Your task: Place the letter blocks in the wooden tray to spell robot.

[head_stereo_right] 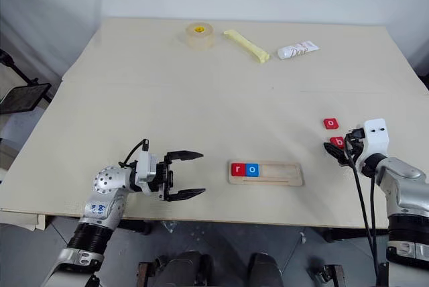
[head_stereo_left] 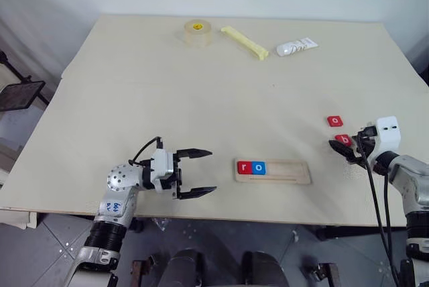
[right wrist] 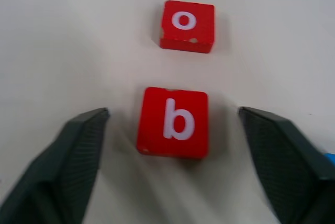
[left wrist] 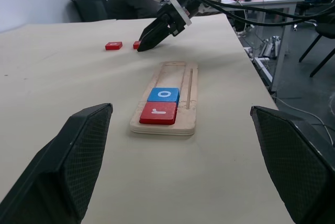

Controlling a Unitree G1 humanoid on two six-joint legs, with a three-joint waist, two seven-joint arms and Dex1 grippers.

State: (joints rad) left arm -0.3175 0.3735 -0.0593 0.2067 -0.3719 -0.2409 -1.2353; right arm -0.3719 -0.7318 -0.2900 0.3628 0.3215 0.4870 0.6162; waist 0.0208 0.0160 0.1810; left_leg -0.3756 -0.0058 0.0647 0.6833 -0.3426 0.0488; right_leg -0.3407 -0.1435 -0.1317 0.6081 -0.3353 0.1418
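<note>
While your right tool (right wrist: pixel 172 145) sits with its fingers spread wide on either side of the red b block (right wrist: pixel 173 122) and touches nothing, the risk is in how it shuts. If one finger meets the tile before the other, the flat tile may slide or spin on the bench (head_stereo_left: pixel 201 92) rather than lift. The red o block (right wrist: pixel 187 25) lies just beyond it, so pushing too far forward could knock it. A blue tile edge (right wrist: pixel 330 158) peeks in beside one finger and might be clipped. The wooden tray (head_stereo_left: pixel 288 171) holds the red r (head_stereo_left: pixel 243 167) and blue o (head_stereo_left: pixel 259 167) at its left end, so b belongs in the third slot. Your left tool (head_stereo_left: pixel 198 174) hangs wide and empty beside the tray's left end; keep it away from it.
</note>
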